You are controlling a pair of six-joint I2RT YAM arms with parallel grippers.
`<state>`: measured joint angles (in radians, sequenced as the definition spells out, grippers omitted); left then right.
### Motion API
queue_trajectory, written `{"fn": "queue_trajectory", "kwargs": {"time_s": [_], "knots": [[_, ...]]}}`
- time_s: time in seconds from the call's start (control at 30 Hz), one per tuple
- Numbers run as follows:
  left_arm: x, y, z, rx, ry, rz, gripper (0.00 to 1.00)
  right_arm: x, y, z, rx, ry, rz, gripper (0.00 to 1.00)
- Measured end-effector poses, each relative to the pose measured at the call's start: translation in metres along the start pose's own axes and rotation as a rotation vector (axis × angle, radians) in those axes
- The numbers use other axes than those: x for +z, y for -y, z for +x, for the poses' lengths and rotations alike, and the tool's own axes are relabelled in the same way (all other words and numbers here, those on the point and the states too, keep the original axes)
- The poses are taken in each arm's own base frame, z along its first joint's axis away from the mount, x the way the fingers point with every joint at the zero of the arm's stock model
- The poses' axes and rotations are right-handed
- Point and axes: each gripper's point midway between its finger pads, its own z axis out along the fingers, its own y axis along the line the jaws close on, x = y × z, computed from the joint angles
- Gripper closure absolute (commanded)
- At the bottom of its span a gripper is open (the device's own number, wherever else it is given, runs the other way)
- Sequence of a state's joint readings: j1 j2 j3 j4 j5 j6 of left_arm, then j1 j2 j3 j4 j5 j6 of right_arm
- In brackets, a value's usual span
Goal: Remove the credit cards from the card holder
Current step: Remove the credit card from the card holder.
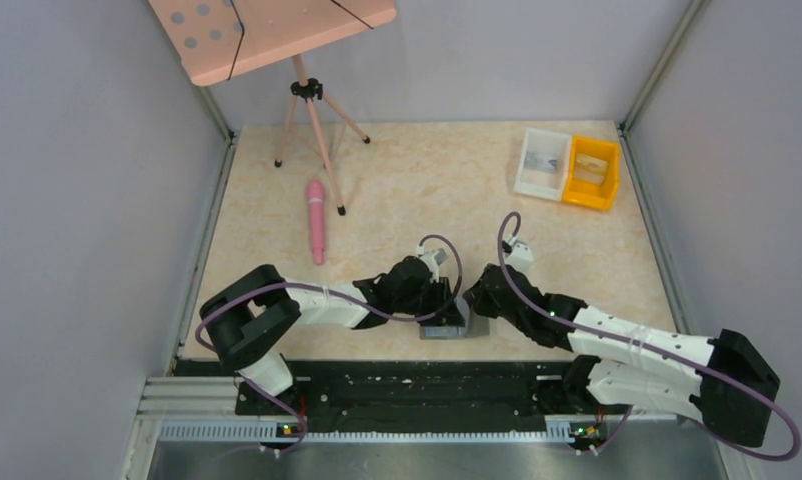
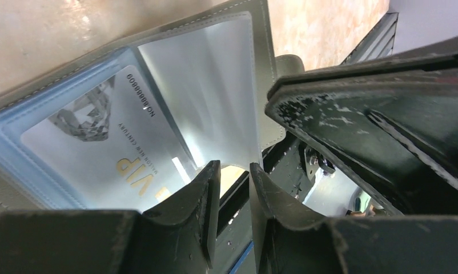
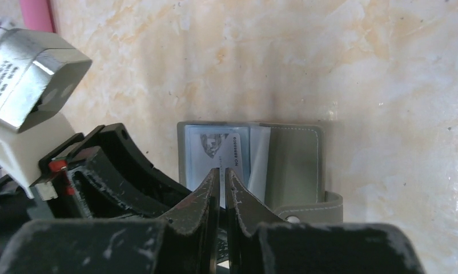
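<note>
The card holder (image 1: 443, 326) lies open like a book near the table's front edge, between my two grippers. Its grey cover (image 3: 295, 165) spreads to the right. A silver VIP card (image 2: 101, 148) sits in a pale blue sleeve on the left panel, also seen as the card (image 3: 215, 145) in the right wrist view. A clear leaf (image 2: 215, 85) stands up from the spine. My left gripper (image 2: 234, 166) hovers at that leaf's lower edge, jaws a narrow gap apart with nothing between them. My right gripper (image 3: 221, 170) is all but shut in the air, clear of the card.
A white bin (image 1: 542, 162) and a yellow bin (image 1: 592, 172) stand at the back right. A pink tripod (image 1: 312, 120) and a pink rod (image 1: 317, 220) occupy the back left. The black rail (image 1: 407, 385) runs just below the holder.
</note>
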<state>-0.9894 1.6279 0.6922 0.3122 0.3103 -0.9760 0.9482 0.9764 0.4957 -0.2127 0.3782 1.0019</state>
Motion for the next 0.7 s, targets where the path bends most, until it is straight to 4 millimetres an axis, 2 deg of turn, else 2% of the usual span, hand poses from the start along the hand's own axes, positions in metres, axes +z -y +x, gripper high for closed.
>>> {"fn": "queue_trajectory", "kwargs": {"time_s": [0.23,0.43,0.57,0.7], "knots": [[-0.002,-0.009,0.002,-0.011,0.013,-0.025,0.70,0.017,0.007,0.020,0.025,-0.073,0.015,0.92],[-0.013,-0.011,-0.003,-0.014,0.056,-0.055,0.71,0.025,0.019,0.029,0.040,-0.120,0.045,0.85],[-0.022,-0.015,-0.009,-0.016,0.098,-0.098,0.70,0.022,0.040,0.034,0.022,-0.126,0.037,0.83],[-0.035,-0.029,-0.014,-0.031,0.139,-0.164,0.72,0.019,0.045,0.038,-0.017,-0.138,-0.024,0.82]]}}
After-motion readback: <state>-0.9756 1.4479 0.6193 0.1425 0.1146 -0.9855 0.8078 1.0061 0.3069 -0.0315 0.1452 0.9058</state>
